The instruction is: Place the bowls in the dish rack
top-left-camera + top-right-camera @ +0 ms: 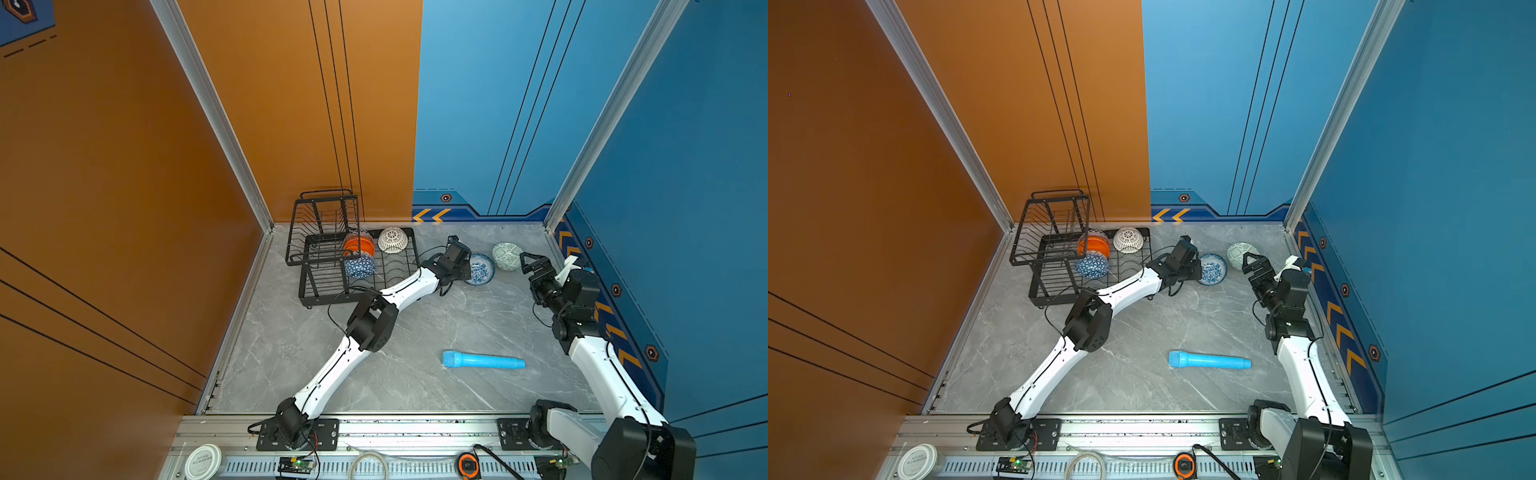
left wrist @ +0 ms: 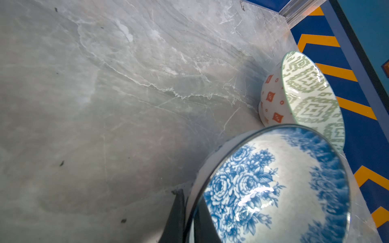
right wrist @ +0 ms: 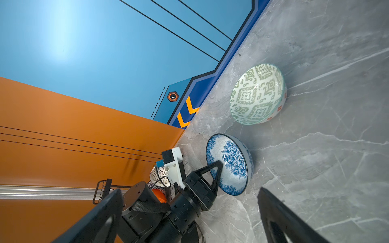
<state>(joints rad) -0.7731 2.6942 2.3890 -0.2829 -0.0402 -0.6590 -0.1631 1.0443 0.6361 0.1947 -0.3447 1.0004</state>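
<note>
Closest to my left wrist camera, the floral bowl [image 2: 273,189] tilts, rim pinched tight in the left gripper [image 1: 467,269], right of the dish rack [image 1: 316,297]; my right gripper [image 1: 534,262] gapes empty beside the green bowl [image 1: 507,254].

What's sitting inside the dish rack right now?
At least three bowls show on the lower tray of the dish rack: orange bowl, white dotted bowl, blue triangle bowl. The raised basket looks empty; it hides part of the tray beneath.
</note>
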